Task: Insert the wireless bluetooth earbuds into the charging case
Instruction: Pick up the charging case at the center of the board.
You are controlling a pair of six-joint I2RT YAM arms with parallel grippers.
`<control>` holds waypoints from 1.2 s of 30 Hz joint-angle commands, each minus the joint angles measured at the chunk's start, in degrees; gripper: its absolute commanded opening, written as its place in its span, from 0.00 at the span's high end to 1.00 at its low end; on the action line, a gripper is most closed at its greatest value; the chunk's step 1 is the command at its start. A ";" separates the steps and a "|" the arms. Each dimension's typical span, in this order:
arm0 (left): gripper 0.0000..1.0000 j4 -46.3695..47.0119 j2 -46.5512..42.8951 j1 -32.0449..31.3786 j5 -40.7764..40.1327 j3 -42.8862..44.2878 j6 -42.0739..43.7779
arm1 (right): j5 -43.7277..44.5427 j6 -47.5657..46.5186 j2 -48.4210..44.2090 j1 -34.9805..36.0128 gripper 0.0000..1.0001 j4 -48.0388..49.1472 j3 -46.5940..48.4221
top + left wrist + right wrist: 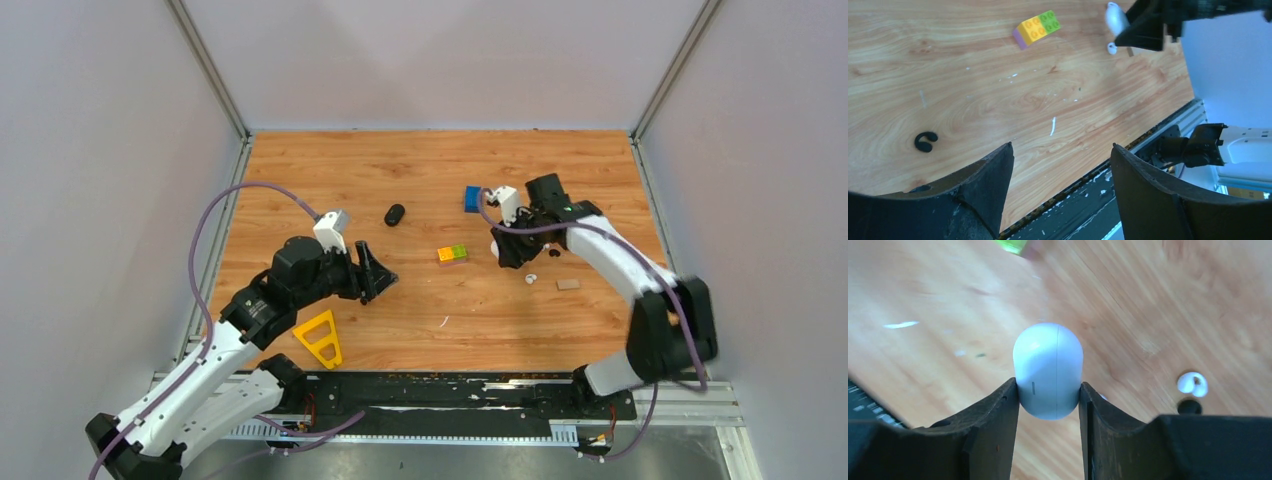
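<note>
**White case clamped and closed, buds loose on either side of the brick**

The right gripper (1048,385) is clamped on the white charging case (1048,355). It holds the case just right of the yellow-and-green brick (452,254), above the bench (420,160). The case's long axis runs straight out from the fingers, domed end leading, and its seam reads as closed.

A white earbud (1192,383) lies on the bench right of the brick and a little toward the arm bases, near the case but not touching it. A black earbud (1189,406) sits just beside it, partly hidden behind a finger.

The left gripper (1062,150) stands well apart and empty on the brick's left side, facing the brick. A second black earbud (925,141) lies near it. A black oval pod (394,214), possibly another case, rests left of the brick and farther from the bases.

The right arm is much nearer the white earbud, but its gripper is occupied. The case probably has to be opened first. That job likely falls to the free left gripper, which would have to cross past the brick to reach the domed end.
</note>
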 commanded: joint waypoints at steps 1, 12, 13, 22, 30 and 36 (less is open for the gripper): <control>0.24 10.55 2.42 -1.08 6.58 -0.18 -0.26 | -18.65 -4.86 -23.94 1.23 0.72 1.44 -3.56; 0.33 15.99 24.17 -8.84 16.31 16.85 2.31 | -24.84 -6.38 -34.10 3.31 0.72 -6.34 -0.60; 0.34 16.61 25.70 -9.41 16.84 17.73 1.99 | -24.27 -7.10 -34.00 3.65 0.72 -7.37 -0.05; 0.36 20.94 32.71 -11.99 17.98 20.38 -1.88 | -19.52 -9.46 -34.32 7.51 0.72 -11.26 0.95; 0.41 21.11 38.20 -13.70 18.00 24.76 -2.42 | -19.65 -9.25 -34.31 7.80 0.72 -11.83 1.54; 0.44 23.30 40.39 -14.13 19.78 25.71 -3.83 | -20.07 -8.97 -34.32 7.76 0.72 -11.57 0.85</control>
